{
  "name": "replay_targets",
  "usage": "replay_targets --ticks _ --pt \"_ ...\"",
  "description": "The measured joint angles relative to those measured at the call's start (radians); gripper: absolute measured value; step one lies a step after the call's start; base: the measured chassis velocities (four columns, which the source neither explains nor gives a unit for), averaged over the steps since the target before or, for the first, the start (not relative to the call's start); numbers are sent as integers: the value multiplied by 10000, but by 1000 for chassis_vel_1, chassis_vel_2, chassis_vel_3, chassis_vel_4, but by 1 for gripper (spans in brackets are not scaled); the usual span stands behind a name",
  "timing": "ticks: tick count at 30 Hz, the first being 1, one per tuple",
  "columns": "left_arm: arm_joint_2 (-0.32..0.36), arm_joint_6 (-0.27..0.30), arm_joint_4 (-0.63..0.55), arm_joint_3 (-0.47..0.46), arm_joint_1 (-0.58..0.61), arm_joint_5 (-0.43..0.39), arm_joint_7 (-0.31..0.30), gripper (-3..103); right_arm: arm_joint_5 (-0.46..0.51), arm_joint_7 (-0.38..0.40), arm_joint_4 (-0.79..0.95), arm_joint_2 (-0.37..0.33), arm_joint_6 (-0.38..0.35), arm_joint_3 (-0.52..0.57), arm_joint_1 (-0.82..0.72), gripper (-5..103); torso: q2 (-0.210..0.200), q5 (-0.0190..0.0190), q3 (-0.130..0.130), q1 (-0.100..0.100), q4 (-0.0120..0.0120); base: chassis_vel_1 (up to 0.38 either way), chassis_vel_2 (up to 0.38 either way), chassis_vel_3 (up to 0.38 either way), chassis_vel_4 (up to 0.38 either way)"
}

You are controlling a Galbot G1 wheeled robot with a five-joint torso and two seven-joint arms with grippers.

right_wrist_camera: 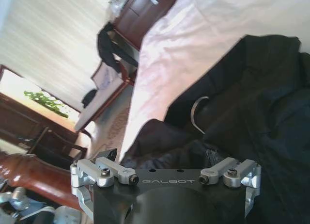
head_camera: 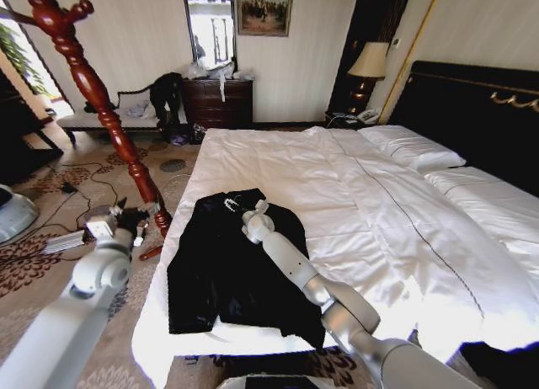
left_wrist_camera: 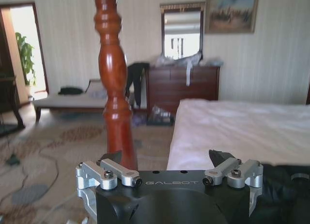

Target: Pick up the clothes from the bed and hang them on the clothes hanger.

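The right gripper (head_camera: 244,210) hovers over the collar end of the clothes (head_camera: 236,271), jaws spread and holding nothing; the wrist view shows the black cloth and the metal hook of a hanger just below the fingers. The garment lies flat on the near corner of the bed (head_camera: 362,195), close to the edge. Off to the left, the left gripper (head_camera: 135,216) moves quickly over the carpet with its jaws released too, just beside the foot of the clothes hanger (head_camera: 101,103) (its pegs rise well above). The step in hand looks like the pick-up: the next move calls for lowering onto the collar and pinching enough cloth to lift.
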Motion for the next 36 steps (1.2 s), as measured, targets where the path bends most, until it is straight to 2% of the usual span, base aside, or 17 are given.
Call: replay_targets --ticks 3,4,7,8,11,12,13,16,17,20,26,29,30,32,33,35,36 --pt "58 451 218 185 158 -457 -302 100 -386 -638 1087 -726 451 -401 -487 100 0 0 -1 -1 -5 0 0 0 0" --pt "58 451 218 185 158 -457 -302 100 -386 -638 1087 -726 451 -401 -487 100 0 0 -1 -1 -5 0 0 0 0" --pt "293 983 717 834 -409 -1814 -722 100 -1057 -2140 2464 -1684 1622 -818 -1104 100 -1 1 0 -1 -8 0 0 0 0" --pt "293 983 717 834 -409 -1814 -722 100 -1057 -2140 2464 -1684 1622 -818 -1104 100 -1 1 0 -1 -8 0 0 0 0" --pt "368 1343 1474 1758 -1452 -3439 -933 100 -1380 -2423 3608 -2247 2006 -675 -1583 100 0 3 -1 -1 -8 0 0 0 0" --pt "264 1386 1727 1984 -1775 -3839 -949 100 -1530 -2386 3884 -2397 2051 -545 -1730 100 0 3 0 0 -3 0 0 0 0" --pt "264 1386 1727 1984 -1775 -3839 -949 100 -1530 -2386 3884 -2397 2051 -545 -1730 100 0 3 0 0 -3 0 0 0 0" --pt "-345 1528 2551 2539 -2662 -4847 -1043 100 -1781 -2235 4805 -2963 2106 4 -2321 100 0 3 0 0 -11 0 0 0 0" --pt "-345 1528 2551 2539 -2662 -4847 -1043 100 -1781 -2235 4805 -2963 2106 4 -2321 100 0 3 0 0 -11 0 0 0 0" --pt "-796 1598 3150 2682 -2997 -4982 -1106 100 -1779 -2121 5704 -3632 2068 651 -3055 100 0 3 0 1 -6 0 0 0 0" --pt "-1065 1592 3555 2656 -3093 -4927 -1090 102 -1745 -1975 6279 -4218 1915 1204 -3663 100 0 3 -1 0 -7 0 0 0 0" --pt "-1222 1564 3668 2588 -3002 -4980 -1109 93 -1737 -1803 6350 -4364 1836 1355 -3810 100 -1 3 0 1 -6 0 0 0 0" --pt "-1222 1564 3668 2588 -3002 -4980 -1109 93 -1737 -1803 6350 -4364 1836 1355 -3810 100 -1 3 0 1 -6 0 0 0 0" --pt "-1283 1516 3702 2526 -2904 -4974 -1104 82 -1725 -1714 6350 -4350 1798 1396 -3836 100 0 0 -1 0 -1 0 0 0 0" --pt "-1307 1465 3708 2473 -2856 -4972 -1098 82 -1724 -1683 6351 -4352 1777 1413 -3857 100 0 0 -1 0 -2 0 0 0 0" --pt "-1319 1405 3708 2405 -2800 -4992 -1095 72 -1724 -1643 6350 -4388 1738 1435 -3902 100 0 1 0 1 -5 0 0 0 0" --pt "-1319 1405 3708 2405 -2800 -4992 -1095 72 -1724 -1643 6350 -4388 1738 1435 -3902 100 0 1 0 1 -5 0 0 0 0"
